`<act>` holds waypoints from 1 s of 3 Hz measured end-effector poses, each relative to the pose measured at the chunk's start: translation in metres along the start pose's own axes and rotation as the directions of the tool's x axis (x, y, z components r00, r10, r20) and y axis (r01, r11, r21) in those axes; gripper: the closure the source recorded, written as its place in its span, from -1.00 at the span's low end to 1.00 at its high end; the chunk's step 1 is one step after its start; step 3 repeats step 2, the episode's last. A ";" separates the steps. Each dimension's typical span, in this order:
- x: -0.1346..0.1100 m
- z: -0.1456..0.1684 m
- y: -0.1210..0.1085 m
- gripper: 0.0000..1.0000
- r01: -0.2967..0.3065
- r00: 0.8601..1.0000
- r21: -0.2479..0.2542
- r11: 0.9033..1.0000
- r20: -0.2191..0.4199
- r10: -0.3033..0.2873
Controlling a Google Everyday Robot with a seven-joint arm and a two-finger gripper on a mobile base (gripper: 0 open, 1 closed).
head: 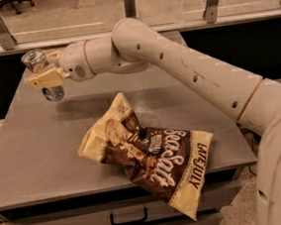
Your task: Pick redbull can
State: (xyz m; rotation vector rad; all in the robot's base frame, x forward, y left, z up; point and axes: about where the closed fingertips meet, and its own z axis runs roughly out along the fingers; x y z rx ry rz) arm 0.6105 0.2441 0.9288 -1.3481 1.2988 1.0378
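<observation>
The redbull can (35, 59) is a slim silver can with a shiny top. It is tilted and held clear of the grey table (44, 143), over its far left corner. My gripper (44, 74) is shut on the can's middle, with one cream finger (45, 79) across its front; the can's lower end (53, 93) sticks out below the finger. The arm (176, 66) reaches in from the right across the back of the table.
A large brown and cream chip bag (152, 160) lies flat on the table's front middle, its lower corner hanging over the front edge. A drawer with a black handle (128, 219) is below. A glass railing (130, 6) runs behind the table.
</observation>
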 end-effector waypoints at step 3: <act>-0.030 -0.038 -0.015 1.00 0.026 0.996 0.092 0.995 0.088 -0.034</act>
